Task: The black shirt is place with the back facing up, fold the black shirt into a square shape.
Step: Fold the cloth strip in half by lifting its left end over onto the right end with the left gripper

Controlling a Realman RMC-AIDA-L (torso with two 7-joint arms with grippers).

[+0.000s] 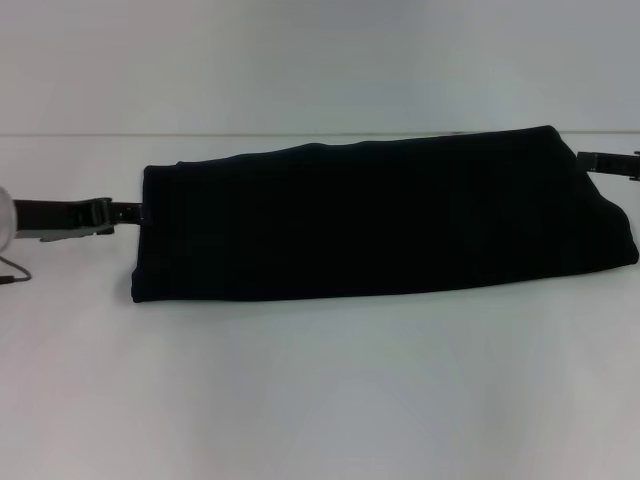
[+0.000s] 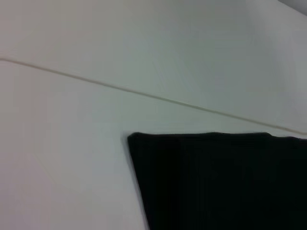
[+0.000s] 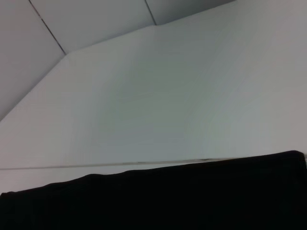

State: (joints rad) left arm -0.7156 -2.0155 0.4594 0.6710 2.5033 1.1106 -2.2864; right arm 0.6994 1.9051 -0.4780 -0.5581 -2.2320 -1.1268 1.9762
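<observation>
The black shirt (image 1: 380,215) lies on the white table (image 1: 320,400) as a long folded band running left to right, its right end slightly farther back. My left gripper (image 1: 132,212) comes in from the left and meets the shirt's left edge about halfway along it. At the far right corner of the shirt, my right gripper (image 1: 592,158) reaches in from the right. The left wrist view shows one corner of the black shirt (image 2: 220,182) on the table. In the right wrist view a long edge of the black shirt (image 3: 168,203) shows. Neither wrist view shows its own gripper.
The table's far edge (image 1: 80,135) meets a pale wall behind the shirt. A thin cable (image 1: 12,272) hangs by the left arm at the left border. Bare white tabletop stretches in front of the shirt.
</observation>
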